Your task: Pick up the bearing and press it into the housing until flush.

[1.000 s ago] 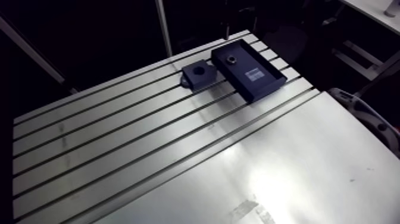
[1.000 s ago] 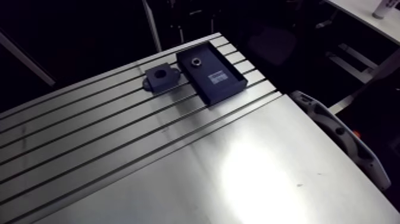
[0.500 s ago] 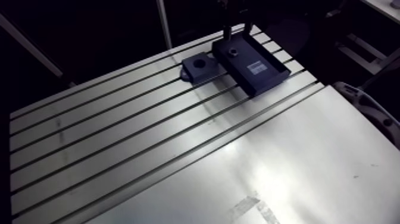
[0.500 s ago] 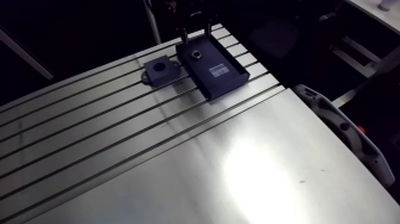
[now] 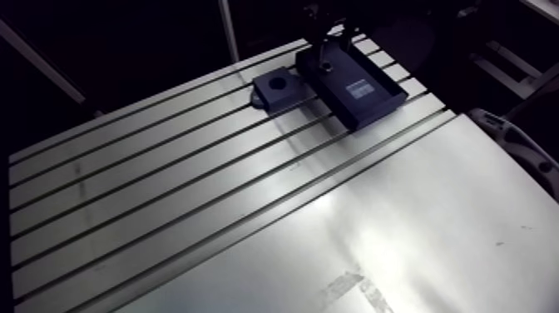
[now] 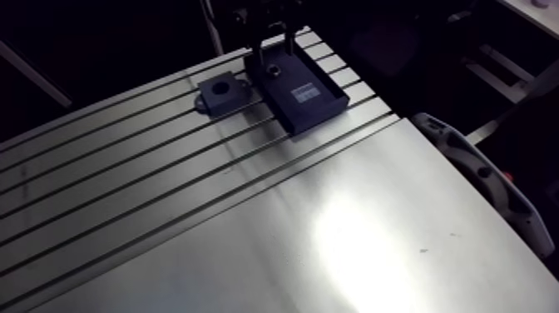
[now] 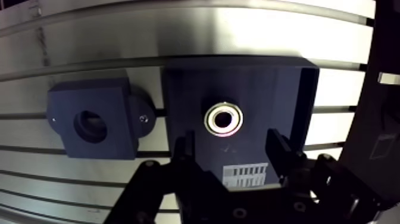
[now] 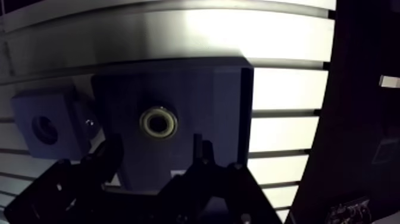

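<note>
The gripper (image 7: 231,143) has come down over the dark tray (image 7: 286,89); earlier it was out of the arm view, then only entering at the top edge. The whole arm view has shifted with the arm as well. Tray and housing (image 7: 71,140) sit side by side at the upper centre of the arm view, on the slotted table (image 5: 208,208). In the wrist view the bearing (image 7: 223,119) lies flat in the tray, bore up, just ahead of the fingertips and in line with the gap between them. The jaws stand wide apart and hold nothing, apparently spread to straddle the ring from above. The housing waits just beside the tray with its bore empty and facing up, probably to keep the carry short.
</note>
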Controlling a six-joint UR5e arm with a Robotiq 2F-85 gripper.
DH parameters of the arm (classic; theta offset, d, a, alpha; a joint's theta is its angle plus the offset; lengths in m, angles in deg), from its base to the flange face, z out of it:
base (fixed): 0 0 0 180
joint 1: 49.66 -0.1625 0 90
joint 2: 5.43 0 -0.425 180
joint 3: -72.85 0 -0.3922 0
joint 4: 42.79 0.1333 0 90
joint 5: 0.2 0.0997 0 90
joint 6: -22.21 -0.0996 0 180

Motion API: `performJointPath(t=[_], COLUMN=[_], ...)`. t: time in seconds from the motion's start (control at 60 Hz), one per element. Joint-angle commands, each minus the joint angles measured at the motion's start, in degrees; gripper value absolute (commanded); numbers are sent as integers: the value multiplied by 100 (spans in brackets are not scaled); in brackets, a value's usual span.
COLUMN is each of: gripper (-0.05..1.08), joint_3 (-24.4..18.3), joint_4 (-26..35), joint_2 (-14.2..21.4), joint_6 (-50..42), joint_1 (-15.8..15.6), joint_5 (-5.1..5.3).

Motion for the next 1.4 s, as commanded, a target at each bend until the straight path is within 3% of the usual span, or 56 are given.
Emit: performJointPath(t=[0.017, 0.617, 1.4], gripper=[32, 40, 40], joint_3=[1, 9, 53], joint_4=[-96, -187, -231], joint_2=[-78, -185, -202], joint_6=[7, 0, -9], joint_1=[3, -32, -41], joint_5=[-9, -9, -18])
